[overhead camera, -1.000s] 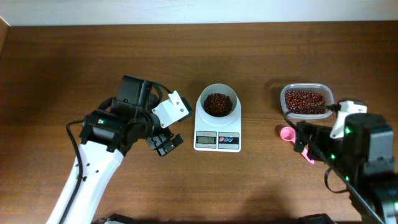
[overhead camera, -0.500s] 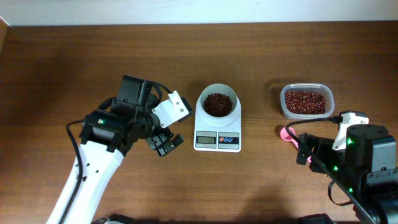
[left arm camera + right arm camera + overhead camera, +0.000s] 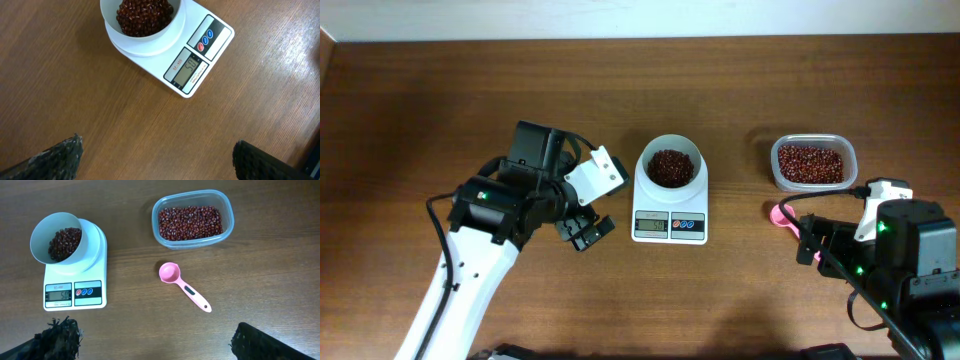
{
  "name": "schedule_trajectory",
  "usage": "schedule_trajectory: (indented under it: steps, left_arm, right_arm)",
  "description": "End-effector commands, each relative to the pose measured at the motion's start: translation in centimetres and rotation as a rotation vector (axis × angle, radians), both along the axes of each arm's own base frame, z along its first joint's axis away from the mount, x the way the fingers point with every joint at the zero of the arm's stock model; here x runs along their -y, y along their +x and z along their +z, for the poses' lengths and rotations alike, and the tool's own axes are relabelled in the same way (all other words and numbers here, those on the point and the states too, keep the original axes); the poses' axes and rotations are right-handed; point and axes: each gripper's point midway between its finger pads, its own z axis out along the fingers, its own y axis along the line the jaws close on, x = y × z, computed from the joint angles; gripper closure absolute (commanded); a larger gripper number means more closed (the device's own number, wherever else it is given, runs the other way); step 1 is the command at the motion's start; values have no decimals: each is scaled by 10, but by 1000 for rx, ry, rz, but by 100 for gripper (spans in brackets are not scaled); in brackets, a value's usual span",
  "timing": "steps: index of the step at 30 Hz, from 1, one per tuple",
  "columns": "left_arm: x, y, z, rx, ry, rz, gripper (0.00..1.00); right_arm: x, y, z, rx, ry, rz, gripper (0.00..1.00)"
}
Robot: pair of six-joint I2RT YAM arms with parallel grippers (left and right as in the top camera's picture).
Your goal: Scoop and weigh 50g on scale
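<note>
The white scale (image 3: 669, 226) stands mid-table, its round bowl (image 3: 646, 158) holding a heap of dark red-brown beans (image 3: 669, 167). In the right wrist view its display (image 3: 58, 295) reads 50. More beans (image 3: 190, 222) fill a clear tub (image 3: 228, 219) at the right. A pink scoop (image 3: 182, 282) lies empty on the wood between tub and right arm. My left gripper (image 3: 157, 160) is open over bare wood just left of the scale (image 3: 197, 55), nothing between its fingers. My right gripper (image 3: 155, 342) is open too, in front of the scoop and apart from it.
The clear tub (image 3: 775, 165) sits at the right of the wooden table (image 3: 440, 90). The right arm (image 3: 905, 250) covers the scoop's handle from above, leaving its pink bowl (image 3: 780, 213) and parts of the handle showing. The table's back edge meets a white wall.
My right arm drew back from the tub toward the table's front, then stopped. The scoop stayed on the wood. The left arm has not moved.
</note>
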Motion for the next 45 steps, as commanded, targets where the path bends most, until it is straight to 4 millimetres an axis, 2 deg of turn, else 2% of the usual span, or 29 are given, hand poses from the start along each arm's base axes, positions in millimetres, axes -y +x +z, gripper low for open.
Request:
schedule_trajectory:
  steps: [1, 5, 12, 18, 23, 27, 34, 36, 45]
  left_arm:
    - [1, 1, 9, 29, -12, -15, 1]
    - [1, 1, 9, 29, -12, -15, 1]
    - [1, 1, 9, 29, -12, -15, 1]
    - [1, 1, 9, 29, -12, -15, 1]
    - [1, 1, 9, 29, -12, -15, 1]
    - [1, 1, 9, 28, -11, -15, 1]
    - [1, 1, 9, 28, -11, -15, 1]
    - [1, 1, 9, 28, -11, -15, 1]
    - [1, 1, 9, 28, -11, -15, 1]
  right_arm:
    - [1, 0, 4, 9, 8, -11, 1]
    - [1, -2, 7, 27, 10, -11, 1]
    - [4, -19, 24, 124, 25, -11, 1]
    - [4, -23, 15, 116, 24, -11, 1]
    - [5, -25, -19, 26, 11, -11, 1]
    - [6, -37, -65, -74, -4, -12, 1]
    - [5, -41, -137, -72, 16, -17, 1]
    - [3, -39, -142, -56, 29, -12, 1]
    - [3, -40, -136, -12, 35, -11, 1]
